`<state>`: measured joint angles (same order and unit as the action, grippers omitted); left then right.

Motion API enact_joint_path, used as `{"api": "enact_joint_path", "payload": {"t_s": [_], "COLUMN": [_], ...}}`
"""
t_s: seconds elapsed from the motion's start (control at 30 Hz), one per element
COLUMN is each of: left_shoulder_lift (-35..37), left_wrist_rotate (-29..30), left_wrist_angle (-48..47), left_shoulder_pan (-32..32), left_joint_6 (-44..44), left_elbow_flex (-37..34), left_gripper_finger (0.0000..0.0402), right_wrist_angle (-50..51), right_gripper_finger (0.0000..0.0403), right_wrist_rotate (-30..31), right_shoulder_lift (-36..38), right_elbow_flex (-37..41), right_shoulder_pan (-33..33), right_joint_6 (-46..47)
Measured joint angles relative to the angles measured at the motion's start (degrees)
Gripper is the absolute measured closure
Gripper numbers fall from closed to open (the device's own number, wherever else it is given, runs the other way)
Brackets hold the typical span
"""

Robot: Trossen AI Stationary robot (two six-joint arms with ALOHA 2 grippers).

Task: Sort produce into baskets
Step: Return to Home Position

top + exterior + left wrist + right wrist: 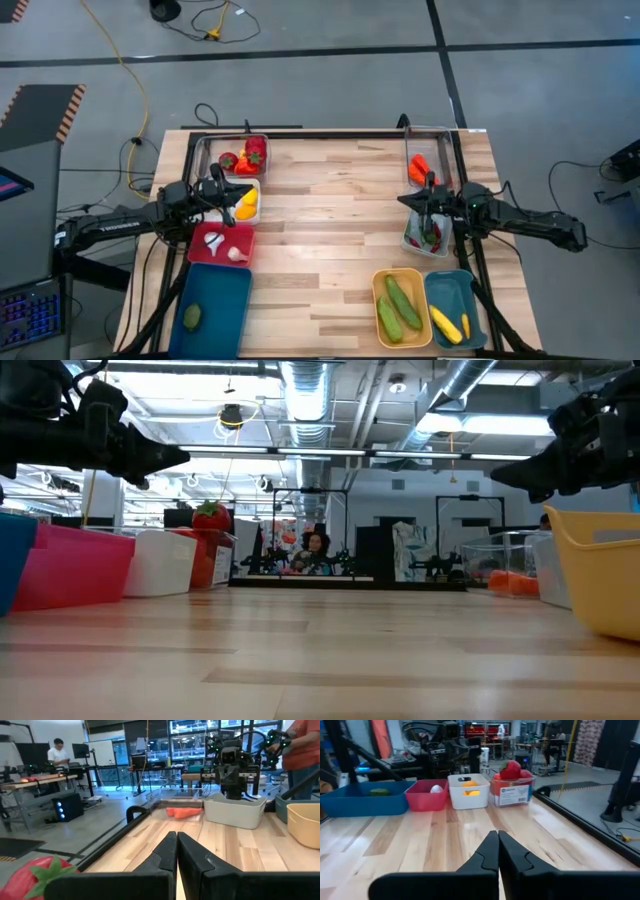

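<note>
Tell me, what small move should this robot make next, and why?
Probably just ease both arms back to rest. Every piece in the high view lies in a basket, like the cucumbers in the yellow basket; none shows loose on the table, and the left gripper and right gripper are shut on nothing.

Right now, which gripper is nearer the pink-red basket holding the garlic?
Left. The left gripper hangs right beside the pink-red basket; the right gripper sits far across the table.
</note>
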<state>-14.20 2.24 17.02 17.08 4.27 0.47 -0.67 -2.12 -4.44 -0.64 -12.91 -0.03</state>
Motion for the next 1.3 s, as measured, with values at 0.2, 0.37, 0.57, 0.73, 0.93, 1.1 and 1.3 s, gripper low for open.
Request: {"api": "enact_joint_path", "payload": {"t_s": [0.2, 0.37, 0.57, 0.73, 0.93, 1.1, 1.3], "left_shoulder_lift": [0.0, 0.0, -0.2, 2.9, 11.3, 14.0, 14.0], "left_wrist_rotate": [1.8, 1.9, 1.5, 1.6, 1.6, 1.9, 2.1], "left_wrist_angle": [-2.9, -8.8, -15.1, -15.1, -15.0, -13.6, -15.0], "left_shoulder_pan": [0.0, 0.0, 0.0, -1.4, -2.9, -3.0, -3.2], "left_joint_6": [-3.4, -3.3, -4.0, -4.1, -4.1, -4.1, -4.1], "left_elbow_flex": [0.0, 0.0, 0.0, 0.0, 0.0, 0.0, 0.0], "left_gripper_finger": [0.0401, 0.0401, 0.0401, 0.0401, 0.0401, 0.0401, 0.0401], "right_wrist_angle": [0.2, 0.2, 0.2, 0.2, 0.2, -1.0, -1.0], "right_gripper_finger": [0.0361, 0.036, 0.036, 0.036, 0.0359, 0.0359, 0.0359], "right_wrist_rotate": [1.2, 1.2, 1.2, 1.2, 1.2, 1.2, 1.2], "right_shoulder_lift": [0.0, 0.0, 0.0, 0.7, 4.2, 4.3, 4.3], "right_elbow_flex": [0.0, 0.0, 0.0, 0.1, 0.1, 0.1, 0.1], "right_shoulder_pan": [0.0, 0.0, 0.0, 0.7, 2.1, 2.4, 2.4], "right_joint_6": [3.5, 3.5, 3.5, 3.5, 3.5, 3.6, 3.7]}}
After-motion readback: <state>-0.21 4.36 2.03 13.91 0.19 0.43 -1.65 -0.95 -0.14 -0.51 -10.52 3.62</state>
